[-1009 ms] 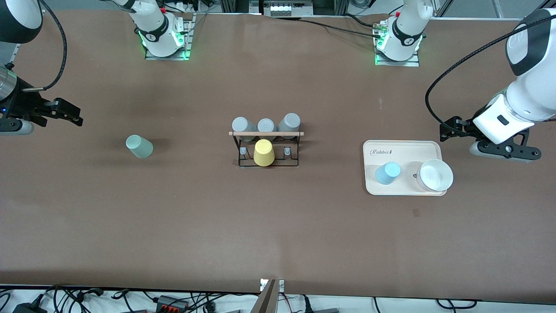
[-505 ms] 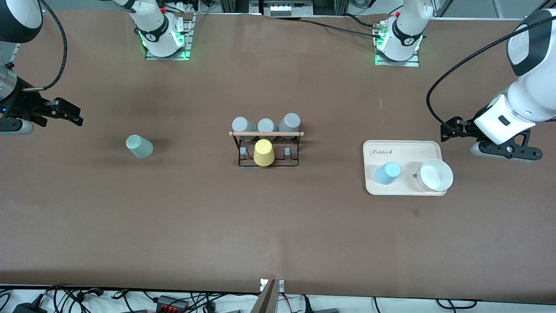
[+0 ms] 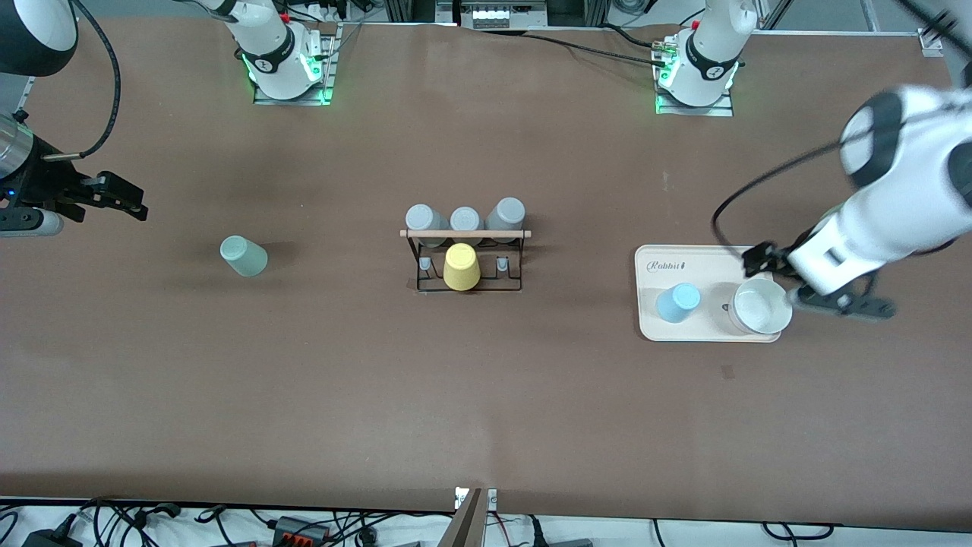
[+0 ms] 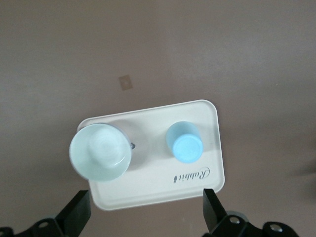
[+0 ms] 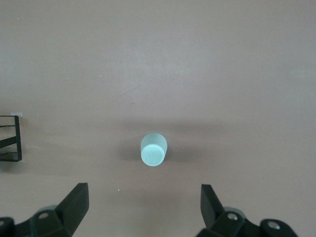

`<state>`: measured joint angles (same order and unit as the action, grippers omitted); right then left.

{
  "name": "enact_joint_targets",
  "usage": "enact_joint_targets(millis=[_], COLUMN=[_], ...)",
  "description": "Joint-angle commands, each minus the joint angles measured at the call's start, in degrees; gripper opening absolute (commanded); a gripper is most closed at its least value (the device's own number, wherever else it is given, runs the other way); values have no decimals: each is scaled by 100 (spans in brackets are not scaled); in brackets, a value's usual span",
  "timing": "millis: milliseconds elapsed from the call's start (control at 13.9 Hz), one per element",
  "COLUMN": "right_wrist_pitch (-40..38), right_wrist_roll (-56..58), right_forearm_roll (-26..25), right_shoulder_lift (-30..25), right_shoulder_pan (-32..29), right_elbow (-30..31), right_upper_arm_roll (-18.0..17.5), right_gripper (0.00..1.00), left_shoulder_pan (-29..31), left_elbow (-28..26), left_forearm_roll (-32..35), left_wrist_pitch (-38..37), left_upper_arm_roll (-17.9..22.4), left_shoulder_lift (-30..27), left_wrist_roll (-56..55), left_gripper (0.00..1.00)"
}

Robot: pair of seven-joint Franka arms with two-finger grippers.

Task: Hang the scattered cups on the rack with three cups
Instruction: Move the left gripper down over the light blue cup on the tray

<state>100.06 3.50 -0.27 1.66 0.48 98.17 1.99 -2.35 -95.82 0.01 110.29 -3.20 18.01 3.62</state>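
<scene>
The mint-green cup (image 3: 244,255) sits alone on the table toward the right arm's end, and shows in the right wrist view (image 5: 153,149). The light blue cup (image 3: 678,301) sits on the cream tray (image 3: 714,258), and shows in the left wrist view (image 4: 184,142). The black wire rack (image 3: 465,258) with its wooden rod stands mid-table. My left gripper (image 3: 759,260) is open and empty in the air over the tray's edge (image 4: 144,212). My right gripper (image 3: 121,199) is open and empty (image 5: 143,207), up in the air beside the mint cup.
The rack holds a yellow cup (image 3: 461,267) and three grey cups (image 3: 465,219). A pale bowl (image 3: 760,305) sits on the tray beside the blue cup, also in the left wrist view (image 4: 100,152). A rack corner (image 5: 12,138) shows in the right wrist view.
My left arm has swung in from the table's end and now hangs over the tray by the bowl. The right arm has barely moved.
</scene>
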Motion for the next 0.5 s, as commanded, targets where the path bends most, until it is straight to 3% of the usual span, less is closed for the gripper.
enact_joint_targets(millis=[0, 144, 432], right_wrist_pitch=[14, -30, 23], right_wrist_roll=[99, 107, 72], right_forearm_roll=[-52, -52, -60], right_shoulder_lift=[-70, -43, -17], right_shoulder_pan=[58, 58, 32], right_elbow=[9, -18, -18], right_upper_arm_roll=[-6, -14, -6], right_gripper=[100, 100, 100], left_shoulder_pan=[-213, -239, -318], left_elbow=[117, 55, -50], left_forearm_roll=[-71, -71, -71], left_wrist_pitch=[351, 798, 871], left_upper_arm_roll=[21, 21, 21], left_shoulder_lift=[684, 983, 1274], left_wrist_roll=[-45, -72, -72], left_gripper=[100, 100, 100])
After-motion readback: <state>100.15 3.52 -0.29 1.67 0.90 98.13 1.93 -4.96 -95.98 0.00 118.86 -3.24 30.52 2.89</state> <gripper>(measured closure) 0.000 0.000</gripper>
